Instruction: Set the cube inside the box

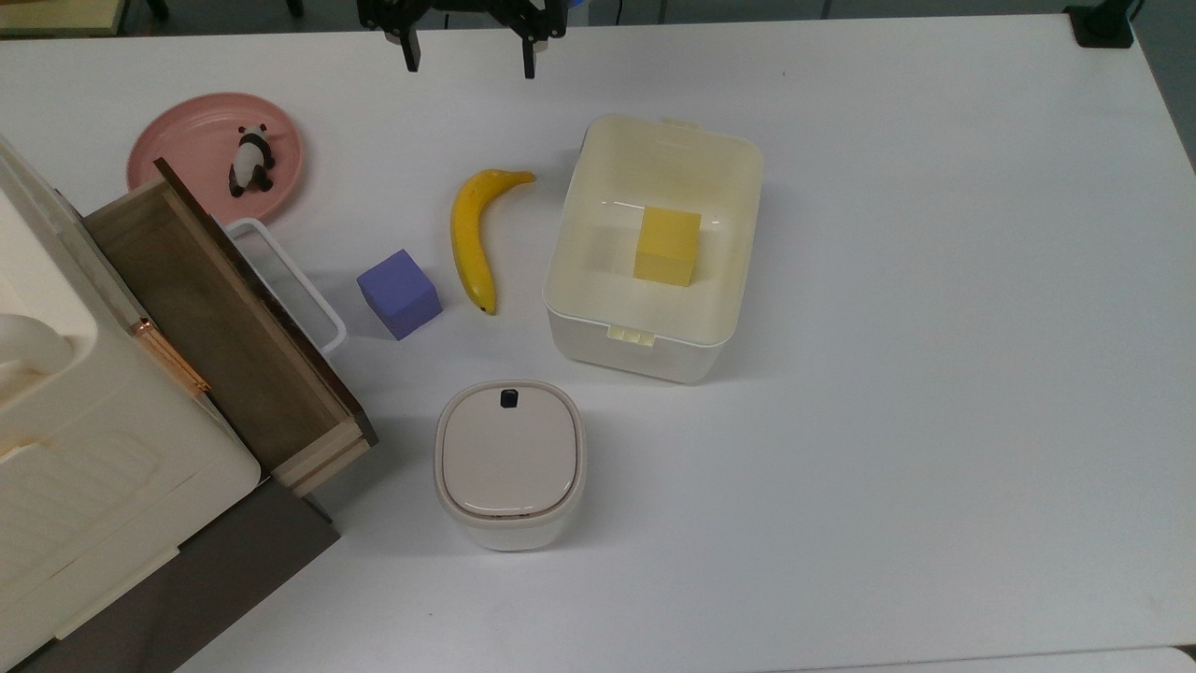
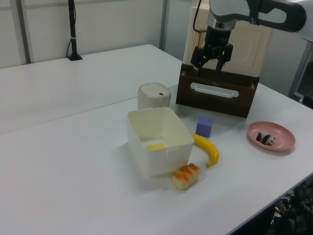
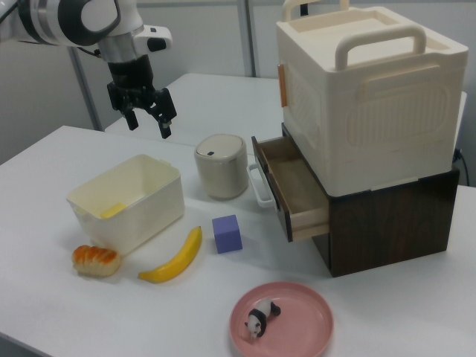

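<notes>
I am holding my hand (image 1: 470, 54) high with its fingers spread wide and gripping nothing, while the purple-blue cube (image 1: 399, 293) is sitting on the tabletop (image 1: 934, 374) just beside the banana (image 1: 472, 236), on its side away from the cream-white box (image 1: 654, 350), lower in the top view than my hand.

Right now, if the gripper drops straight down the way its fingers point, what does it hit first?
Probably bare table. The open gripper points down, up in the air, at the top view's upper edge, beyond the banana and box. The cube lies well off that line. Depth is uncertain.
</notes>
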